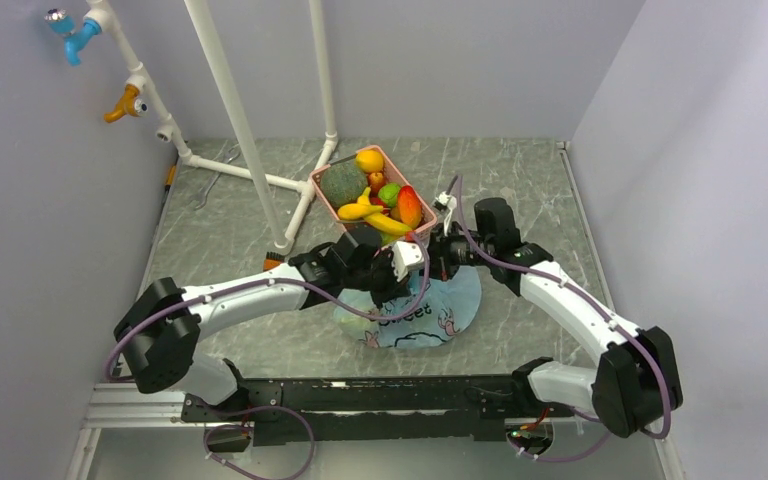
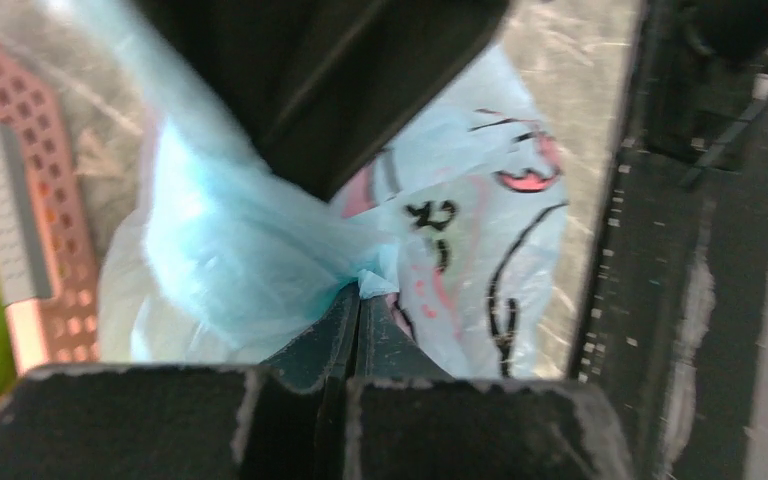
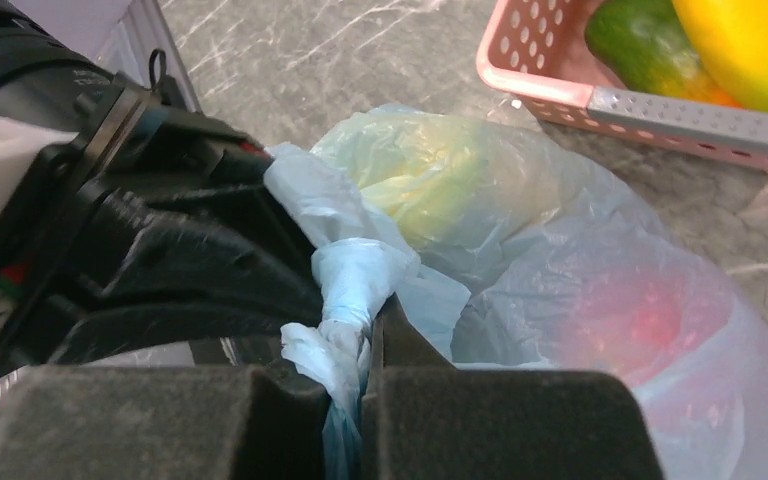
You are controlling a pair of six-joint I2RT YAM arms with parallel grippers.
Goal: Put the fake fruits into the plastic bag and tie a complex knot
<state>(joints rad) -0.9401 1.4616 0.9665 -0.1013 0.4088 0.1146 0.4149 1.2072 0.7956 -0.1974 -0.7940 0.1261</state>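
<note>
The light-blue plastic bag (image 1: 430, 315) lies on the table in front of the pink basket, with "Sweet" print showing. It fills the left wrist view (image 2: 460, 220) and the right wrist view (image 3: 580, 300), where a yellow-green and a red fruit show through the film. My left gripper (image 2: 360, 300) is shut on a bunched bag handle. My right gripper (image 3: 360, 345) is shut on the other handle, twisted into a rope at the knot (image 3: 355, 275). Both grippers meet over the bag's top (image 1: 415, 262). More fake fruits (image 1: 375, 195) lie in the basket.
The pink basket (image 1: 328, 205) stands behind the bag; its rim shows in the right wrist view (image 3: 660, 110). A white pipe frame (image 1: 250, 150) stands at the back left. The black rail (image 1: 380, 395) runs along the near edge.
</note>
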